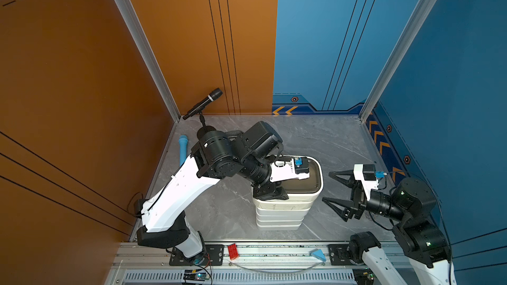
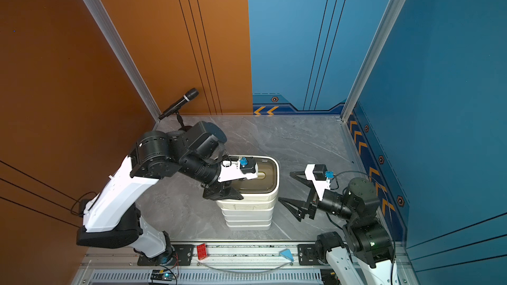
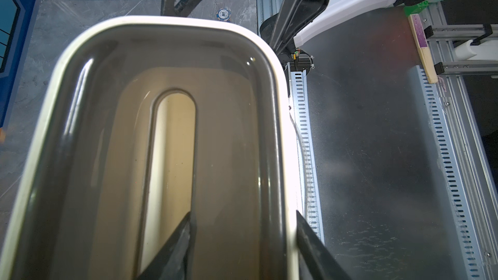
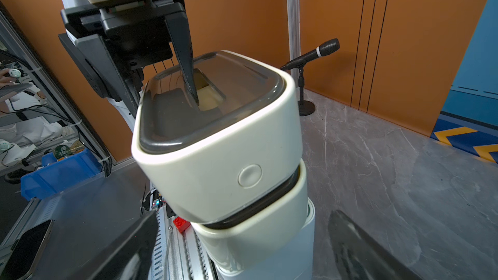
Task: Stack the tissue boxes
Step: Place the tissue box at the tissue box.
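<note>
A grey marbled tabletop (image 1: 315,138) fills a booth with orange panels on the left and blue panels on the right. Along its near edge runs an aluminium rail (image 1: 274,249), on which lie a red brick (image 1: 233,250) and a blue wedge (image 1: 318,254).

Just beyond the rail, near the middle of the table, the tissue boxes (image 1: 279,215) stand in one upright stack, their long sides facing the rail. The top box (image 4: 215,162) has its long axis across the table, from the left arm's side toward the right arm's. The short end with a round button faces the right arm. It sits askew and tilted on the box beneath (image 4: 253,235). Its dark translucent lid (image 3: 229,130) faces up, and the slot (image 3: 172,157) runs along the same axis.

The left gripper (image 3: 244,212) is clamped on the top box, with one finger in the slot and the other outside the near long wall. The right gripper (image 1: 327,186) stands beside the stack and apart from it, its jaws spread wide and holding nothing.

A blue cylinder (image 1: 182,149) lies farther back on the left. A microphone (image 1: 203,102) stands in the far left corner.
</note>
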Robot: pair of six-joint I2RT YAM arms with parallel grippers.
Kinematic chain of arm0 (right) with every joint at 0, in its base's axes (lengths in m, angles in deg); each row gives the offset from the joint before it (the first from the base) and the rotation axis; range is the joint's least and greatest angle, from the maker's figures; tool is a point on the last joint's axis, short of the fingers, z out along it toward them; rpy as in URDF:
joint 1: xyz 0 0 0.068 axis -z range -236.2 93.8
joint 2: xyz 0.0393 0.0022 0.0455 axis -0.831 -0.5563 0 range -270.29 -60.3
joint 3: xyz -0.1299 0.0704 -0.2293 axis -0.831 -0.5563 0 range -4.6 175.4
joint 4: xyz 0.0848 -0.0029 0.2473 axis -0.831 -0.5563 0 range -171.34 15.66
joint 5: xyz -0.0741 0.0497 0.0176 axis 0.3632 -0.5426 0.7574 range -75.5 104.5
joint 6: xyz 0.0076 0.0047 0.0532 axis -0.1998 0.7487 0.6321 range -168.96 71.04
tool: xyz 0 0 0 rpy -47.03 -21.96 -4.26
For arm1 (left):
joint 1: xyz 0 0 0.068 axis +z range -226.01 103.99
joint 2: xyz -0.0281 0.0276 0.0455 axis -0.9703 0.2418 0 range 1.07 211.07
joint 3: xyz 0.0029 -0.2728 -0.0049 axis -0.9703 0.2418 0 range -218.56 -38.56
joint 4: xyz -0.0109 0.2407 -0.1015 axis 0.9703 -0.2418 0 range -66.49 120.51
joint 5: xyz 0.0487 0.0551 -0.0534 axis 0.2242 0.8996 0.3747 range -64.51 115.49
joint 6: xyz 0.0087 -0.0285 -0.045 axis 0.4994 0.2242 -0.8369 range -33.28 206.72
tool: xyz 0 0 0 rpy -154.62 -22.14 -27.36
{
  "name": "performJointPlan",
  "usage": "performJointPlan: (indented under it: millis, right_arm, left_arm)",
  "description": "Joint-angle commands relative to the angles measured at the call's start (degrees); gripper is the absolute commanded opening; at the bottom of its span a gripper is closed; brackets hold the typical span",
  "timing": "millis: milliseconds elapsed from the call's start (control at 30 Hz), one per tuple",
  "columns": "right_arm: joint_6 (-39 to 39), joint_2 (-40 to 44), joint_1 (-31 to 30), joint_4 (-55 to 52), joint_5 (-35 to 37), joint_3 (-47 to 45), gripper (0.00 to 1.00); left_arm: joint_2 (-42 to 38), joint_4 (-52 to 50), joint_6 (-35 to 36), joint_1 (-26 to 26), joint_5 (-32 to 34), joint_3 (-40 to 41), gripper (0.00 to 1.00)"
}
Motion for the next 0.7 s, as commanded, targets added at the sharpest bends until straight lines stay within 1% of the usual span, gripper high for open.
performJointPlan:
  millis: [0, 300, 667]
  right_arm:
    - [0.67, 0.71, -0.47, 2.31, -1.45, -0.63, 1.0]
    - [0.77, 0.78, -0.7, 2.31, -1.67, -0.61, 1.0]
    - [0.77, 0.78, -0.82, 2.31, -1.67, -0.7, 1.0]
  left_arm:
    - [-0.93, 1.99, -0.55, -0.69, -0.49, 0.33, 0.53]
    - [-1.11, 2.43, -0.9, -0.7, 0.34, 0.93, 0.53]
    - [-2.49, 4.76, -2.22, -0.67, 1.37, 3.49, 0.54]
